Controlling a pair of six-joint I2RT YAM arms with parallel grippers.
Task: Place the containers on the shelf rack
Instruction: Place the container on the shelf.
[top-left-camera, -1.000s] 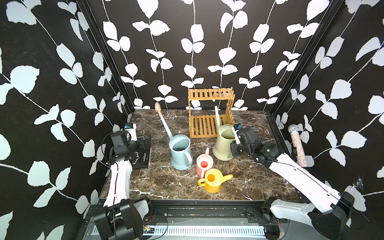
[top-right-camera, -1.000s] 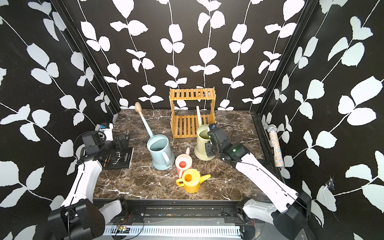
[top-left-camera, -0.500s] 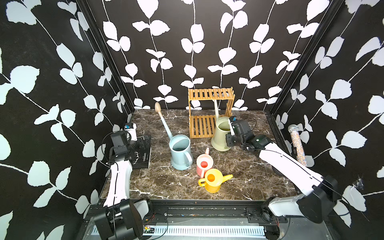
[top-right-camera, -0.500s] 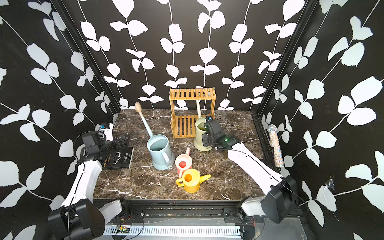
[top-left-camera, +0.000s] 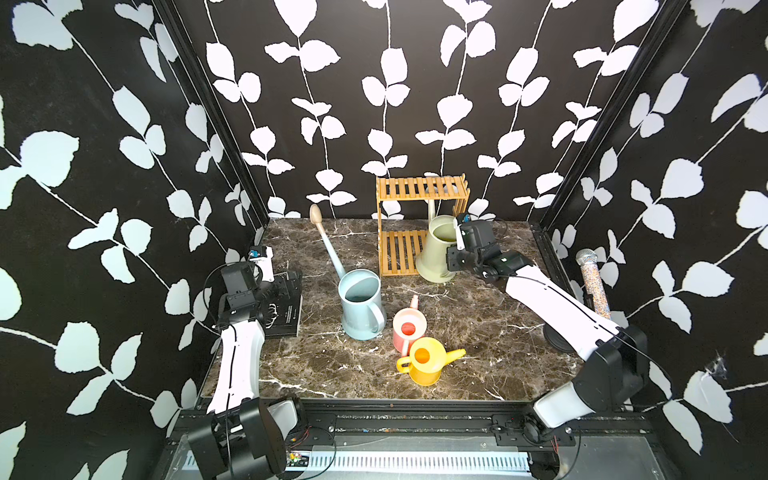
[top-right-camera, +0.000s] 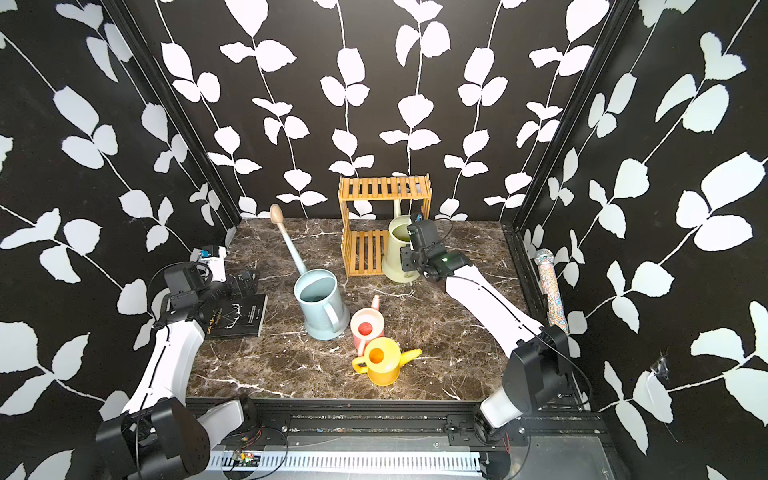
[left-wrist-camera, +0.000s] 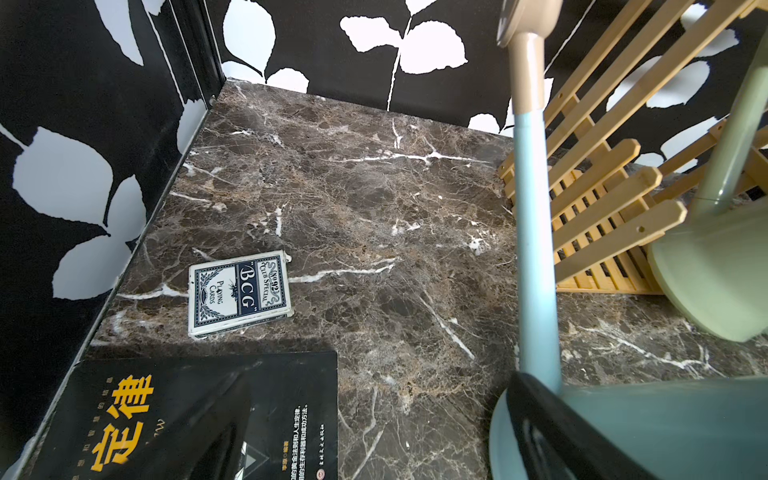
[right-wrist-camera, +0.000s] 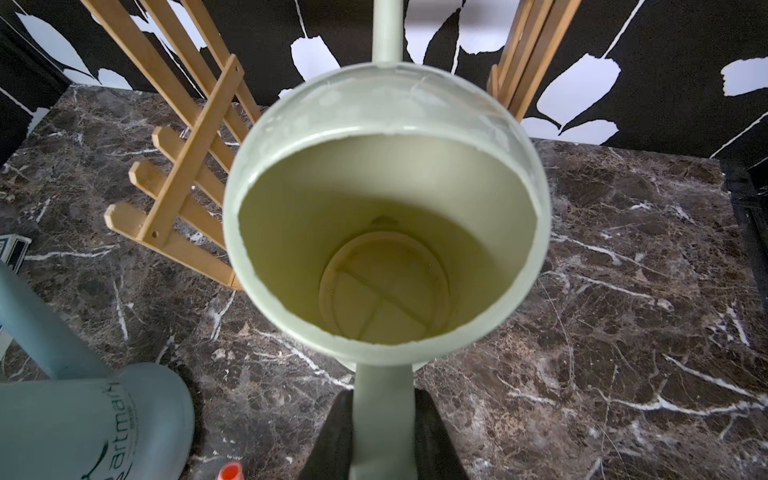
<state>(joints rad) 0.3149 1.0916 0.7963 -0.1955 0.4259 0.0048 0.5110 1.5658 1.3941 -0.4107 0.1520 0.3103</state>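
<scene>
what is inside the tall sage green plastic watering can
Nothing visible: the sage green plastic watering can shows only its bare moulded bottom. Part of its inside wall is hidden behind the rim.

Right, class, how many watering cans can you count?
4: blue can mid-table, green can by the rack, pink can and yellow can together near the front; none looks hidden.

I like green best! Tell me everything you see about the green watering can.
The green watering can is sage plastic, tall, wide at the base, empty inside, with a long thin spout and a flat handle. It leans at the shelf rack's lower front corner. The right gripper is shut on its handle.
</scene>
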